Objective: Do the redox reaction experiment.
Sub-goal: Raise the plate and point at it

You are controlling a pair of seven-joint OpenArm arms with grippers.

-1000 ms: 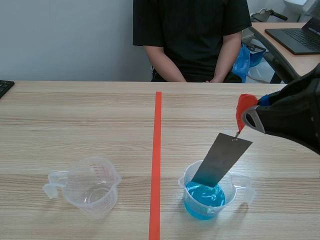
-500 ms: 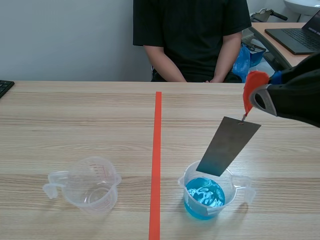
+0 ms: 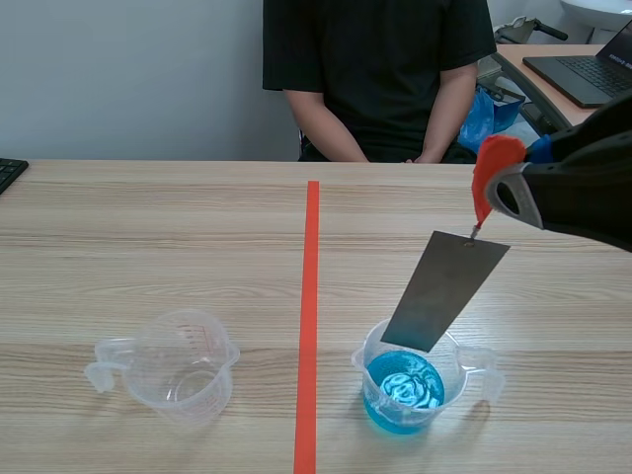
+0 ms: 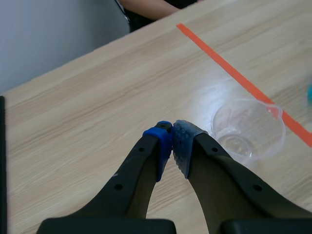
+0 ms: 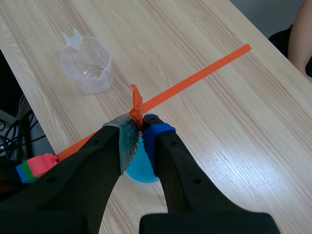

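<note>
My right gripper is raised at the right, shut on an orange-red clip from which a grey metal plate hangs tilted. The plate's lower edge is just above the rim of a clear beaker holding blue liquid. In the right wrist view the clip sits between my right gripper fingers, with the blue liquid below. An empty clear beaker stands left of the tape line; it lies ahead of and beside my shut left gripper as the empty beaker.
A person in a black shirt sits across the table, hands below its edge. A keyboard corner lies at the far left. A desk with a laptop stands behind at the right.
My right gripper rose and lifted the metal plate out of the blue liquid, then shifted slightly left. The liquid surface ripples.
</note>
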